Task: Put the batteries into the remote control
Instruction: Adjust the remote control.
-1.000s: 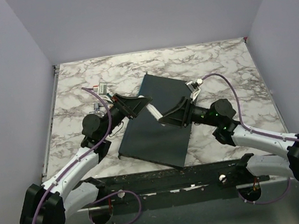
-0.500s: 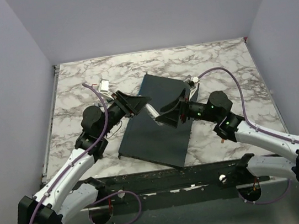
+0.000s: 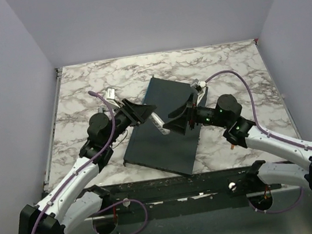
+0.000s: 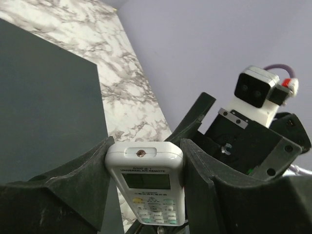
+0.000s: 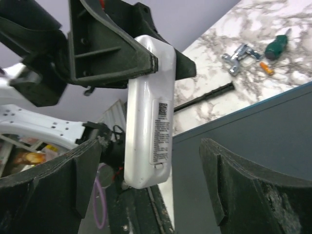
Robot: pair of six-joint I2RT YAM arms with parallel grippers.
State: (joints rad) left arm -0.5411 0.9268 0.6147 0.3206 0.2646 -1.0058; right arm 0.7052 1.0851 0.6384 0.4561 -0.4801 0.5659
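Marbled white-and-grey tabletop (image 3: 224,61) forms the floor of a plain booth with pale lilac walls (image 3: 153,12). A dark grey slab (image 3: 160,145) lies askew at its middle. On the marble past the slab's edge, the right wrist view shows a bent metal piece (image 5: 239,54), a small orange battery (image 5: 265,68) and a green-handled screwdriver (image 5: 276,46), close together. The left gripper (image 3: 142,111) is clamped on the sides of the remote control (image 3: 157,120), which hangs above the slab with its screen and buttons facing the left wrist camera. The right gripper (image 3: 174,123) is spread wide, one finger (image 5: 53,175) on each side of the remote's free end, touching neither side. The remote's labelled back faces the right wrist camera.
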